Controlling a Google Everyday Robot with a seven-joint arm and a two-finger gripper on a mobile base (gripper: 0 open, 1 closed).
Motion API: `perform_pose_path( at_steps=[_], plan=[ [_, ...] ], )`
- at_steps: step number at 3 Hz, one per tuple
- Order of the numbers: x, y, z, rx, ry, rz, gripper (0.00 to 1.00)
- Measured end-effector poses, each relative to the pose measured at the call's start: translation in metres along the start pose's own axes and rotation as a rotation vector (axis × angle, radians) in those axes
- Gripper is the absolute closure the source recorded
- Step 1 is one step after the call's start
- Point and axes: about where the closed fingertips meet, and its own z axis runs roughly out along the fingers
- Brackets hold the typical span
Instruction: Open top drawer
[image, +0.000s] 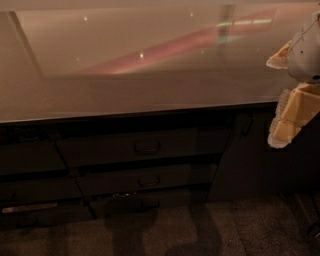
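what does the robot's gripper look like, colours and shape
The gripper, at the right edge of the view beside the counter, has a rounded pale grey-white shell and blocky cream-yellow parts with paler, ribbed-looking edges. No markings can be made out.

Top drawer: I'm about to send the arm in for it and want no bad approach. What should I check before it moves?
1. Top drawer is shut, so there is something to pull: ok.
2. Its centre handle is in view with nothing in front of it: ok.
3. Target is the drawer right under the countertop, not the middle drawer below it: ok.
4. Claw is lined up with the handle: not ok; it hangs at the view's right edge, well right of the drawer.
5. Claw is touching the handle: not ok, they are well apart.
6. Room for the claw under the countertop lip: cannot tell.
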Motion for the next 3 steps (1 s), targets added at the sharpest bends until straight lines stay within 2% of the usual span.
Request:
perform_pose_path(
  at_steps=[1, 2, 3],
  plan=[
    [-0.001, 0.0, 0.0, 0.002, 0.0, -0.002, 0.0],
    [-0.013, 0.0, 0.007, -0.014, 0.008, -0.018, 0.0],
    [-0.038, 0.006, 0.019, -0.028, 0.024, -0.066, 0.0]
  ],
)
